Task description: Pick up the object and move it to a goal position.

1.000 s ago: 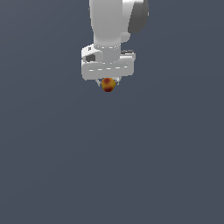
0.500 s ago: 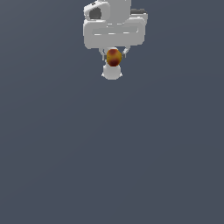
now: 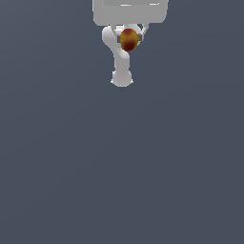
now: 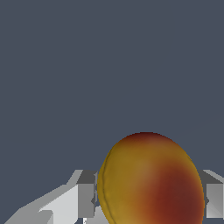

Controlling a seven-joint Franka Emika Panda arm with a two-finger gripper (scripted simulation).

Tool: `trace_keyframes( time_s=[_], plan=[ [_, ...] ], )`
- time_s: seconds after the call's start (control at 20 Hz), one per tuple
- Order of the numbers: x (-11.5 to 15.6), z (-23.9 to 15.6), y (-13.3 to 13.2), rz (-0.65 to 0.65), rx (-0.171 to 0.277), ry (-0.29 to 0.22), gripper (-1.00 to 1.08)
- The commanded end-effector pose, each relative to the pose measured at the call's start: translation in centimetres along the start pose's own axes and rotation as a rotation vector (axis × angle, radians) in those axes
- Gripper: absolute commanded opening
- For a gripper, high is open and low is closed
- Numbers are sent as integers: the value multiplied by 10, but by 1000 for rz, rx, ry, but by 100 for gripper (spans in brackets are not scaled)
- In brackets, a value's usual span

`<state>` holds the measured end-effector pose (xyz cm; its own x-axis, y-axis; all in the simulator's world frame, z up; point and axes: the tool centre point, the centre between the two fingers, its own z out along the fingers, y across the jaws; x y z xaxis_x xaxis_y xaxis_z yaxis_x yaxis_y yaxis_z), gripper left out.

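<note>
The object is a small roundish ball (image 3: 129, 39), mottled red, orange and yellow. It hangs under the white gripper (image 3: 129, 34) at the top of the exterior view, high above the grey floor. The gripper is shut on the ball; a finger shows on each side of it. In the wrist view the ball (image 4: 151, 179) fills the space between the two grey fingers (image 4: 85, 194). The white arm links (image 3: 121, 62) show behind and below the ball in the exterior view.
A plain dark grey floor (image 3: 122, 167) fills the exterior view. No other objects or marked spot show in either view.
The gripper has risen with the ball towards the top of the exterior view. More of the arm behind it now shows below the ball.
</note>
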<state>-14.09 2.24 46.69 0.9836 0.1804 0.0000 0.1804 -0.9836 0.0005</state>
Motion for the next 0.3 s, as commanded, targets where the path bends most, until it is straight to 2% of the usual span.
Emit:
trace_keyframes(
  time_s=[0.0, 0.25],
  plan=[
    [-1, -9, -2, 0, 0, 0, -100],
    [-2, -15, -4, 0, 0, 0, -100]
  ],
)
